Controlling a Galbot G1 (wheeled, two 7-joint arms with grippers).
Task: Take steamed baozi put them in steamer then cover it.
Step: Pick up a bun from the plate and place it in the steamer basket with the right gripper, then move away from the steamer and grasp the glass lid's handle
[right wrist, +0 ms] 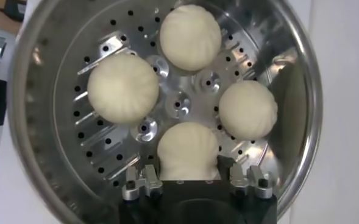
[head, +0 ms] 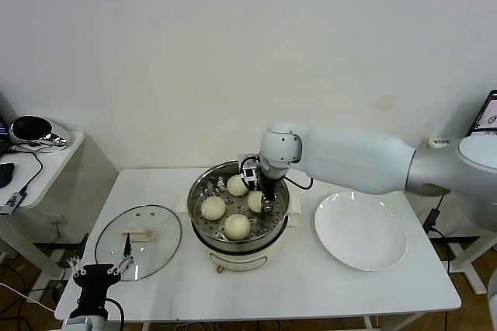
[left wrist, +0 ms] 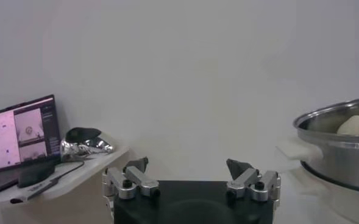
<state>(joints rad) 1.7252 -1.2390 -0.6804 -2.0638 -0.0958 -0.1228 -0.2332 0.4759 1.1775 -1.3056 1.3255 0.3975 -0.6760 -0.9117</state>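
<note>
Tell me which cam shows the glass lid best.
Head view: the glass lid lies whole on the table, left of the steamer, handle up, with the open left gripper at its near edge. Neither wrist view shows the lid.

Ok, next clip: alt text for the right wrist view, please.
Four steamed baozi sit on the perforated tray of the steamer, seen from directly above. The right pincer straddles the nearest baozi, fingers close at its sides.
</note>
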